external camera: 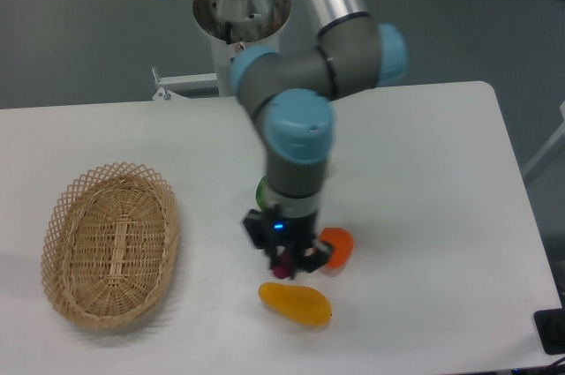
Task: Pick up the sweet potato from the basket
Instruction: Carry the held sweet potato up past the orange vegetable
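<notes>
While the sweet potato (283, 262) shows only as a magenta sliver pinched in the gripper (287, 259), it hangs high over the table, in view near the yellow vegetable (295, 302), beside the orange one (336, 247), well clear of the basket (66, 278); pickup looks done, next a gentle set-down; no readable writing anywhere
</notes>
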You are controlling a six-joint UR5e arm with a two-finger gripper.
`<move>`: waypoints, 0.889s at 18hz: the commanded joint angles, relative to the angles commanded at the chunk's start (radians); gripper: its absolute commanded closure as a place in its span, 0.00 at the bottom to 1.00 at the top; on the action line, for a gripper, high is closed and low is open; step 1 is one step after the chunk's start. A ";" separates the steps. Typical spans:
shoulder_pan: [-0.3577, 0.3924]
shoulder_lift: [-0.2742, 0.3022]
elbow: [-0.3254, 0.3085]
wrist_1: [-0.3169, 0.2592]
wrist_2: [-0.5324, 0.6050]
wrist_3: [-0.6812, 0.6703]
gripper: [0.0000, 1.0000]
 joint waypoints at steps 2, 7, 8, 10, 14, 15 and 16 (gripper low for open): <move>0.035 -0.018 0.029 -0.029 0.008 0.046 0.85; 0.117 -0.045 0.051 -0.031 0.041 0.186 0.86; 0.136 -0.043 0.049 -0.039 0.045 0.216 0.86; 0.179 -0.043 0.049 -0.074 0.046 0.305 0.86; 0.242 -0.061 0.060 -0.075 0.060 0.404 0.87; 0.250 -0.074 0.078 -0.074 0.061 0.404 0.87; 0.253 -0.087 0.095 -0.074 0.063 0.410 0.87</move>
